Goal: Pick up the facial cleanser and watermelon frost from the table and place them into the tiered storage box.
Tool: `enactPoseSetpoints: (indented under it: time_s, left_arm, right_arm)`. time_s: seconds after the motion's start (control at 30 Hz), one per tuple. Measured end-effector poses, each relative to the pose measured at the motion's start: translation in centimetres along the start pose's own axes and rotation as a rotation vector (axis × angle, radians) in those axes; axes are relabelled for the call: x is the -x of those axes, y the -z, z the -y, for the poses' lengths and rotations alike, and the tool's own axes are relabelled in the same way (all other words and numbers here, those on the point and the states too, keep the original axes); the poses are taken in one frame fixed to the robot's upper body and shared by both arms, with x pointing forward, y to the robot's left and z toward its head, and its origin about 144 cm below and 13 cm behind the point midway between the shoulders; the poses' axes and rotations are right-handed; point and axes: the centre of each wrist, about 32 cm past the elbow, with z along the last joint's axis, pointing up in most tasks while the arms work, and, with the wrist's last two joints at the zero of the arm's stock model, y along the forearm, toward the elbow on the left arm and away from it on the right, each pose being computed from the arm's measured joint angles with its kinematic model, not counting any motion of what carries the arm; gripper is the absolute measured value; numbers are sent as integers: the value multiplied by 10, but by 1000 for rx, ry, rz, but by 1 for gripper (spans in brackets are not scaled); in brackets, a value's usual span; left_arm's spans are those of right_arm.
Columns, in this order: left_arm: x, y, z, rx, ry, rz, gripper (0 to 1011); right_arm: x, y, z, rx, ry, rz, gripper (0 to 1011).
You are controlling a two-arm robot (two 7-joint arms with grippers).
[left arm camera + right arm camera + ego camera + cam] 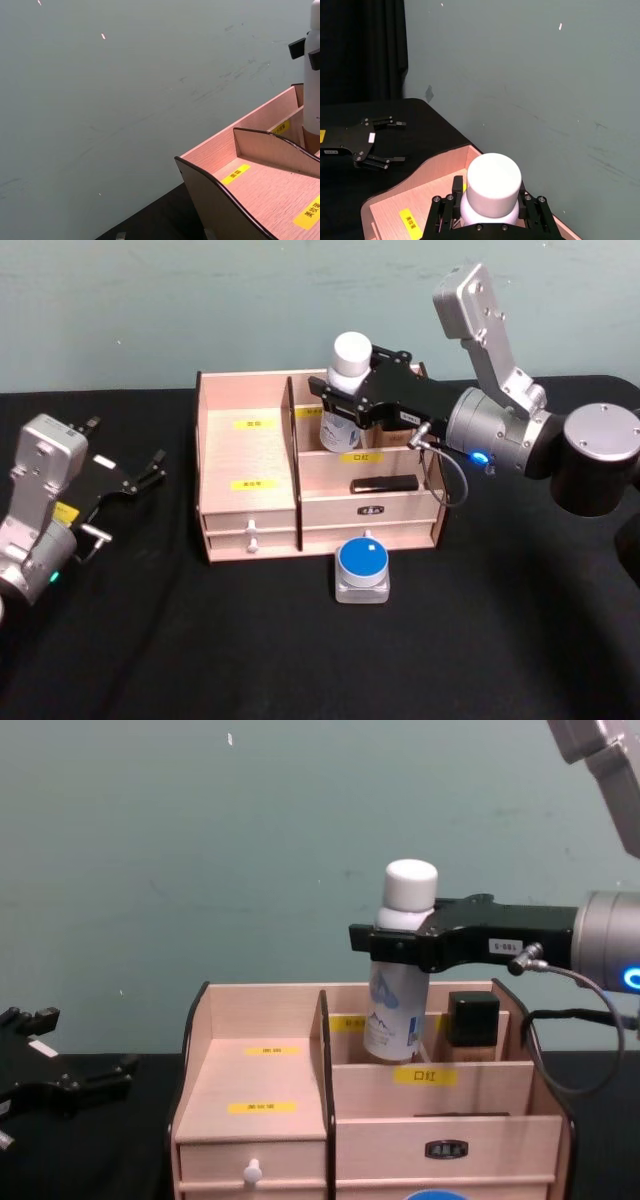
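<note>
The facial cleanser (350, 355), a white bottle with a white cap, stands upright with my right gripper (345, 402) shut on its neck. Its lower end (392, 1020) dips into the back right compartment of the tiered storage box (250, 522), the light wooden stepped organiser with yellow labels. I cannot tell whether the bottle touches the floor there. The right wrist view looks down on the cap (492, 182) between the fingers. The watermelon frost (362, 568), a small grey case with a round blue top, lies on the table just in front of the box. My left gripper (150, 468) rests open at the far left.
A black-capped item (472, 1020) stands in the same back compartment, right of the bottle. A flat black object (383, 483) lies on the tier below. The table is covered in black cloth (200, 640), and a grey-green wall (200, 300) runs close behind the box.
</note>
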Motion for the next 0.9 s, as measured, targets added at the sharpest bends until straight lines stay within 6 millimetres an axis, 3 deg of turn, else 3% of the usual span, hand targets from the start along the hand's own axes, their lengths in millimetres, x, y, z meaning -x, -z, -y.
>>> enactPoseSetpoints:
  time_s: [0.9]
  left_arm:
    - [0, 0, 0, 0, 0, 0, 1010]
  right_arm:
    - [-3, 5, -13, 1, -3, 12, 601]
